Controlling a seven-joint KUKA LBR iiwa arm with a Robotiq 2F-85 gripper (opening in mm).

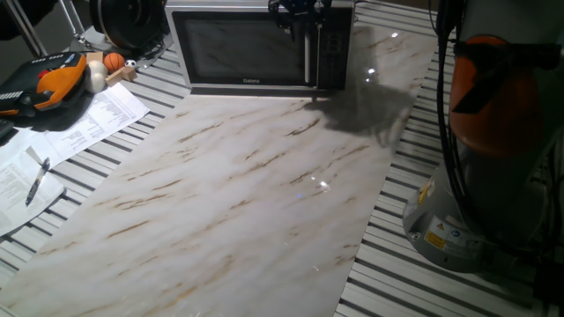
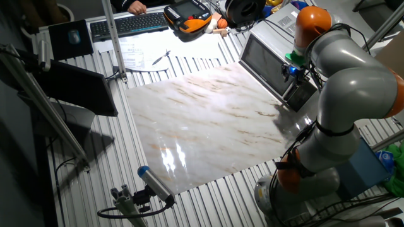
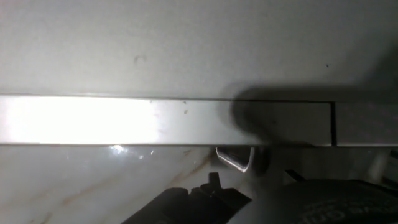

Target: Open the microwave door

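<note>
The microwave stands at the far edge of the marble slab. Its microwave door, a dark window in a silver frame, lies flush with the front and looks closed. The vertical silver handle runs along the door's right edge, beside the keypad. My gripper hangs dark at the top of that handle; the other fixed view shows the gripper against the door. The hand view looks down a silver frame strip to the handle's upper end. The finger gap is not visible.
The marble slab covers the slatted table in front of the microwave. Papers with a pen, an orange-black pendant and a small orange ball lie at the left. The arm's base stands at the right.
</note>
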